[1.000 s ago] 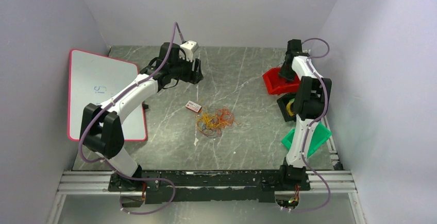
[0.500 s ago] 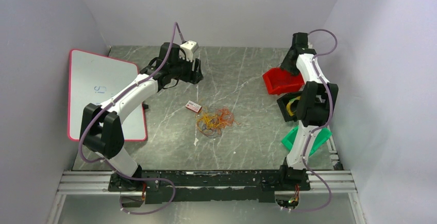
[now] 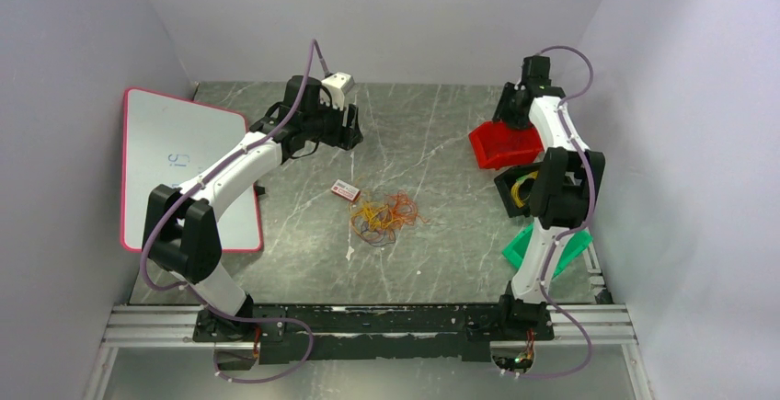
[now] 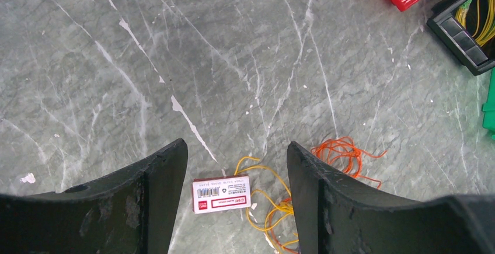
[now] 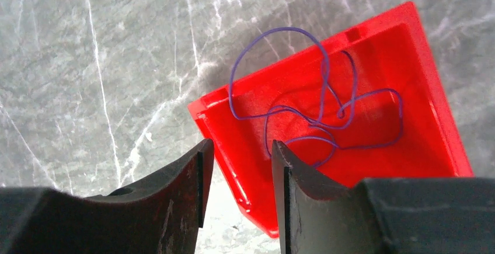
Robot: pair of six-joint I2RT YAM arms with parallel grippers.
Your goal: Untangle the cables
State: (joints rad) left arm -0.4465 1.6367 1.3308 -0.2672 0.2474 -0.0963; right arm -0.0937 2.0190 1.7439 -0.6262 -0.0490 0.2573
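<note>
**Near zone.** A green bin (image 3: 568,245) sits at the right edge of the table (image 3: 432,262), partly behind the right arm.

**Centre.** The cables (image 3: 384,216) lie on the table in 1 loose knot of orange and yellow strands, roughly midway between the 2 arms. Nothing touches them. A small red-and-white box (image 3: 346,190) rests just beside the knot on its far-left side. A whiteboard (image 3: 175,198) lies flat at the left.

**Right side, further back.** A black bin (image 3: 504,184) holds a coil of yellow wire (image 4: 481,9). Beyond it, a red bin (image 3: 497,147) holds 1 thin purple wire (image 5: 315,119).

**Far zone.**
- The left gripper (image 4: 235,149) hangs above the table beyond the box. Its jaws are wide apart and hold nothing.
- The right gripper (image 5: 238,149) hangs over the far-left rim of the red bin. Its jaws are parted and nothing is between them.

**Handling assessment.**
- The strands look very light, limp and springy.
- They are thin enough to slip out of a loose pinch.
- A pull on 1 strand will likely drag the whole knot.
- The best hold appears to be an outlying loop, such as the orange one at the knot's right edge.
- It should be pinched fully shut while the other arm pins the mass.
</note>
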